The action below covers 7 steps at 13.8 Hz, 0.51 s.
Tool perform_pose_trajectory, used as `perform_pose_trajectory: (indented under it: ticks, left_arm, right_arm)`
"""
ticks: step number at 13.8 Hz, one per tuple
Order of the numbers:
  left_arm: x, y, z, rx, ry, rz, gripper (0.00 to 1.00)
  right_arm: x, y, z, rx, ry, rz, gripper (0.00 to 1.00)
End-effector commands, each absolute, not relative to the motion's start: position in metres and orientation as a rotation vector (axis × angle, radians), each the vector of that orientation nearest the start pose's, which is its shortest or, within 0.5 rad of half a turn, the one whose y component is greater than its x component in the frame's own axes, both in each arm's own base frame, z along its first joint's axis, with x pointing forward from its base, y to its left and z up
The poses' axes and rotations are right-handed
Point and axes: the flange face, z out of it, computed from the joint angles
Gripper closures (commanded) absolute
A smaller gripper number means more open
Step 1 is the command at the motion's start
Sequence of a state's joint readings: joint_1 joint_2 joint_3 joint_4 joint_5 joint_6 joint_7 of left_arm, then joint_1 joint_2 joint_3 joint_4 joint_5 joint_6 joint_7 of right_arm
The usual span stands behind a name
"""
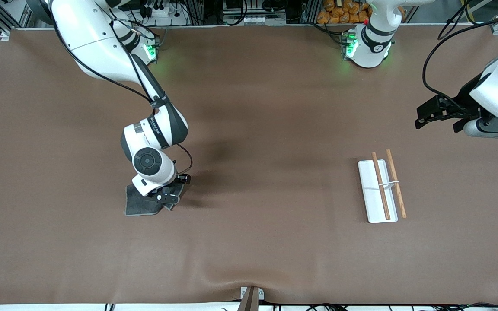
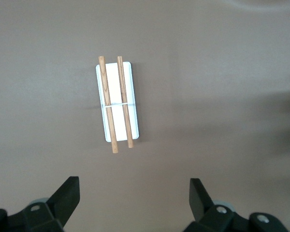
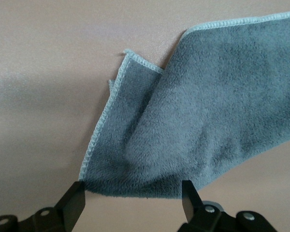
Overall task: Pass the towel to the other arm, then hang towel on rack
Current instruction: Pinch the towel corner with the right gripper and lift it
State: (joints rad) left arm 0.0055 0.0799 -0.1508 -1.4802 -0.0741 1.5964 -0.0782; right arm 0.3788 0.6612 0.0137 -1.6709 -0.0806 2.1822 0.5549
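Straddling towel [image 3: 203,111] edge: right gripper [image 3: 133,195], fingers spread, cloth bunched between them, not yet pinched. Left gripper [image 2: 134,198] held spread above rack [image 2: 117,102], waiting.

Left wrist view. Black two-finger left gripper [image 2: 134,195] hangs over the table, its two fingers [image 2: 67,193] standing wide apart with nothing between them. Under it lies the brown matte table cover [image 2: 222,96], smooth, with soft shadow bands across one part. On the cover sits a small white rectangular rack base with rounded corners [image 2: 120,87]. Two thin light-brown wooden rods [image 2: 108,104] run lengthwise above the base, parallel, just beside each other but apart. A thin white crossbar [image 2: 119,104] spans the base at mid-length, crossing both rods. The rod ends overhang the base's short edges. Gripper and rack are apart.
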Motion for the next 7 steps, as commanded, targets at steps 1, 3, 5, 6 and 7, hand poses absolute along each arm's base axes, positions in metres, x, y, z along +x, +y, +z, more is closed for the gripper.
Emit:
perform_pose_trajectory:
  ticks: [1,3,5,6,7]
  left_arm:
    - [0.574,-0.095,0.630,-3.217,0.120,-0.053,0.00]
    - [0.570,-0.113,0.631,-3.222,0.164,-0.053,0.00]
    - [0.569,-0.119,0.632,-3.225,0.182,-0.057,0.00]
    - [0.569,-0.120,0.632,-3.224,0.187,-0.059,0.00]
    - [0.568,-0.128,0.632,-3.225,0.206,-0.058,0.00]
  right_arm:
    - [0.615,0.248,0.206,-3.260,0.190,0.158,0.52]
    - [0.616,0.247,0.206,-3.260,0.192,0.159,0.72]
    - [0.616,0.247,0.206,-3.260,0.192,0.159,0.84]
    - [0.617,0.247,0.206,-3.259,0.195,0.157,0.94]
    - [0.617,0.247,0.206,-3.259,0.192,0.157,1.00]
